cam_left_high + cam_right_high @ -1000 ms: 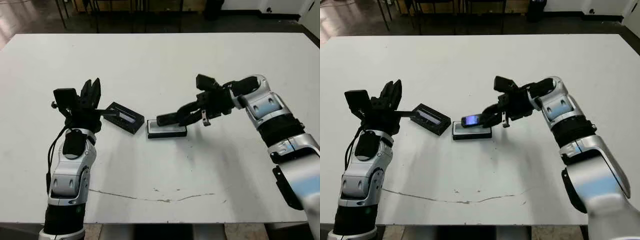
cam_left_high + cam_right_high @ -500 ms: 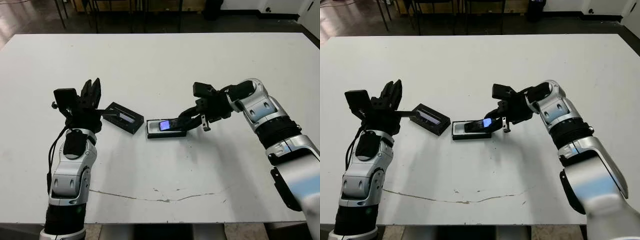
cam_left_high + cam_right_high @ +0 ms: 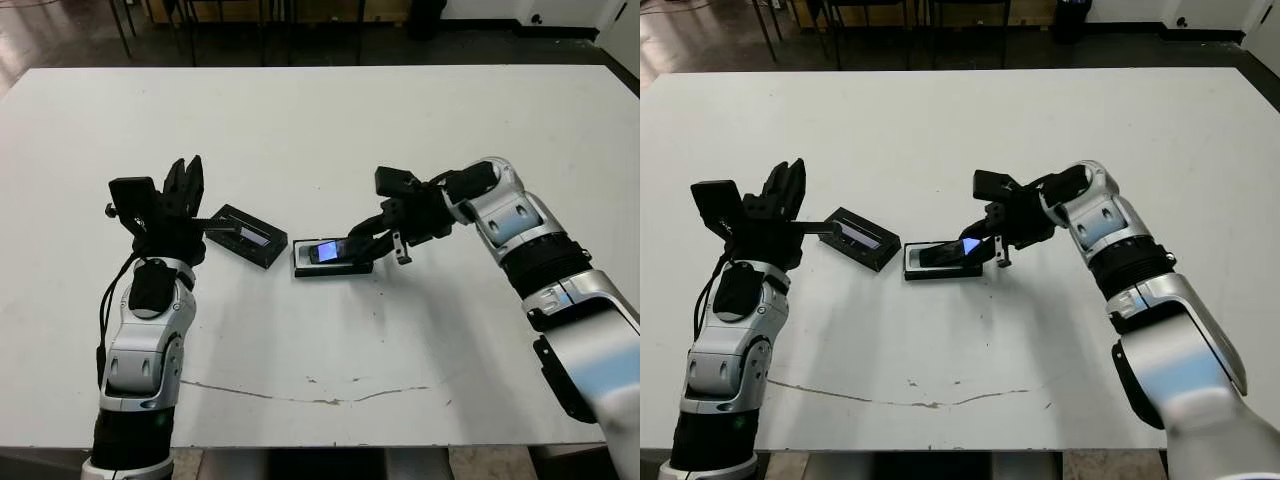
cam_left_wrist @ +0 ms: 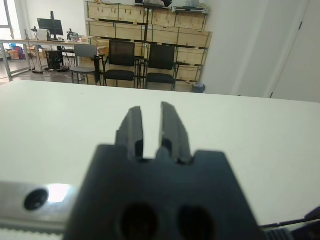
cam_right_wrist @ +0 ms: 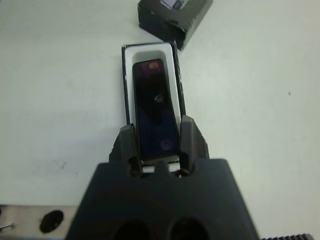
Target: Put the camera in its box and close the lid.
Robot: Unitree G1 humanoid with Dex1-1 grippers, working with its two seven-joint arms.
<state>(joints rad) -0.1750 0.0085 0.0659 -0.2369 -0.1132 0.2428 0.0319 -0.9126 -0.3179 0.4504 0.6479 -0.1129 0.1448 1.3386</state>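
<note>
Right wrist view gives you the clearest read: your right claw [image 5: 159, 142] is clenched on the camera [image 5: 152, 107], one finger [image 5: 125, 142] on each long side at the near end, and the camera lies lengthwise over the white lining of the box [image 5: 150, 50], its far end down inside the tray with a band of white showing past it. From the head views, the box [image 3: 352, 267] sits near the middle of the counter [image 3: 320, 120], and the camera [image 3: 327, 250] looks slightly tilted, the gripped end a little higher than the end toward the lid (a bluish reflection shines on its glossy face). You cannot tell from these views whether the camera is fully seated. The lid [image 3: 246, 235] lies on the counter just beside the box on your left, glossy strip up, angled to the box, its near corner almost at the box's left end; whether they touch is not clear. Your left claw [image 3: 185, 185] is raised above the counter to the left of the lid, pointing upward and away, holding nothing. In the left wrist view its fingers [image 4: 171, 127] stand nearly together with a narrow slit between them, only bare counter and a room with chairs beyond.
</note>
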